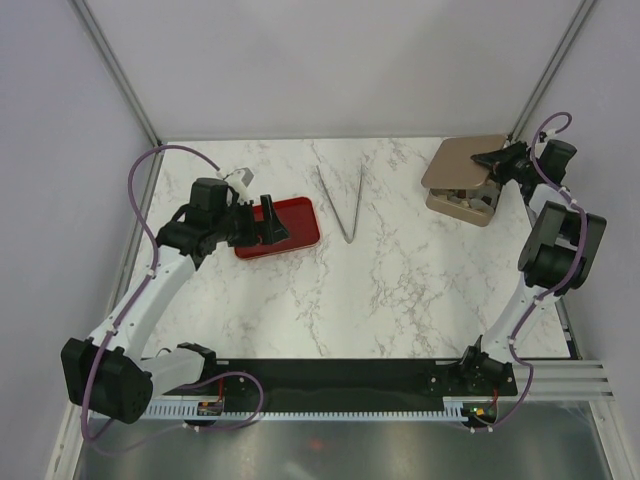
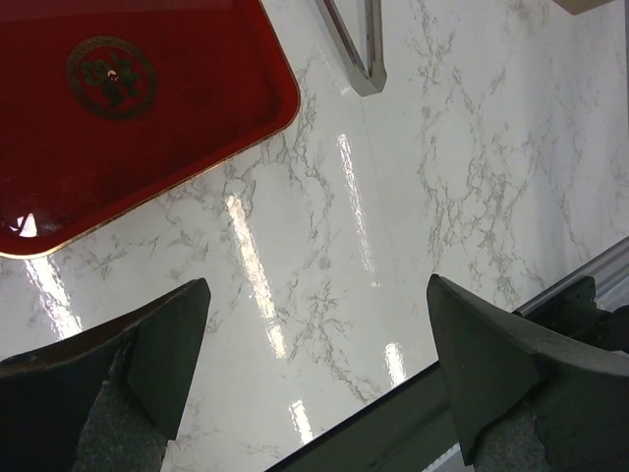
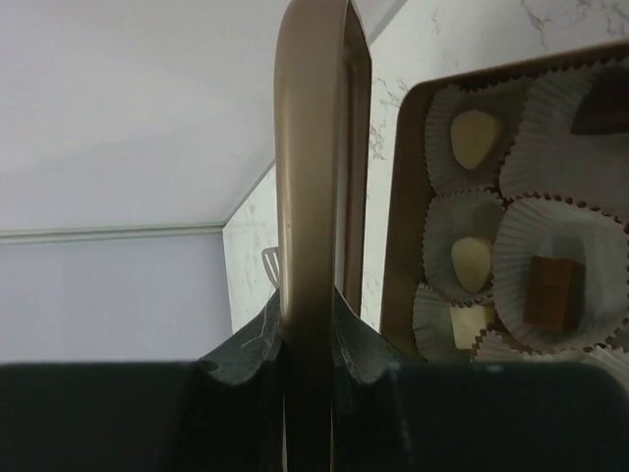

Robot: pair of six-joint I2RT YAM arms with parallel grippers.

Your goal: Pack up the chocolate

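White marble bench point(image 1: 400, 300), grey walls. Right pincer point(image 1: 497, 160) clamped on edge of flat brown square lid point(image 1: 462, 158), lid tilted over open tan box point(image 1: 465, 207) at far right corner. Cream and dark brown chocolate pieces point(image 3: 474, 138) sit in fluted paper cups inside box, just beside that pincer, not touching it. Left pincer point(image 1: 268, 222) spread apart, empty, by red rectangular tray point(image 1: 295, 228).

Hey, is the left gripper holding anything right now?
No, the left gripper is open, and only the marble table shows between its two spread fingers.
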